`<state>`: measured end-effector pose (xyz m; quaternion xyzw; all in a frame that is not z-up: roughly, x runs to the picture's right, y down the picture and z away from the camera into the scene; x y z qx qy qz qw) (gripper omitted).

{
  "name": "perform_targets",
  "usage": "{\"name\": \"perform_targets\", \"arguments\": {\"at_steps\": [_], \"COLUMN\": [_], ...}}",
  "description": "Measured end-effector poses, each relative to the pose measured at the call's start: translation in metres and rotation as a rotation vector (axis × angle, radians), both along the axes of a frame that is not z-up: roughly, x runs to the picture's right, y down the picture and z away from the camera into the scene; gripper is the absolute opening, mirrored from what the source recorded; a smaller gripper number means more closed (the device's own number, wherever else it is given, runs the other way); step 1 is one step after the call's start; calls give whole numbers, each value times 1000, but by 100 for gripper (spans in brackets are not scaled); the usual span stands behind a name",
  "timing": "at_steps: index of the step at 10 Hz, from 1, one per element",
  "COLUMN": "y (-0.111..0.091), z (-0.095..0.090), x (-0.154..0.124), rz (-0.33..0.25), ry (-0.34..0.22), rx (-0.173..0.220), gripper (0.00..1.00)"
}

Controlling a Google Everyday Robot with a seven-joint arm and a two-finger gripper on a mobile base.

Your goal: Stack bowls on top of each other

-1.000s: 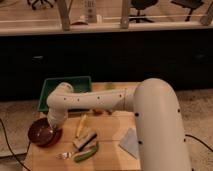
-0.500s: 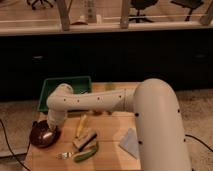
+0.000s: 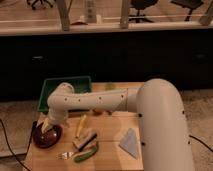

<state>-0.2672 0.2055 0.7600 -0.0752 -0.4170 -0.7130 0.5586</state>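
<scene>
Watching the arm (image 3: pixel 95 100) first: it reaches from the right across the worktop (image 3: pixel 111 159) to the left edge. Over the last second its wrist has barely moved. The tray (image 3: pixel 50 86) at the far-left corner has not moved. The bowl (image 3: pixel 43 142) sits near the near-left corner, much where it was a second ago. I can make out only one bowl shape and cannot tell whether another is nested inside it. The gripper (image 3: pixel 48 127) still hangs right over the bowl, touching or nearly touching the inside. It is wide open, but I cannot tell whether it holds anything. I judge it is letting go of this bowl, but the stack is not confirmed. The grey sheet (image 3: pixel 130 143) near the near-right corner lies well apart.
</scene>
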Motion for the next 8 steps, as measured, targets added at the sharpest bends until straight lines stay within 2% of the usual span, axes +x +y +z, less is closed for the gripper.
{"name": "perform_targets", "arguments": {"at_steps": [8], "y": [-11], "z": [-1], "x": [4], "rz": [28], "ry": [-15], "rx": [22], "gripper": [80]}}
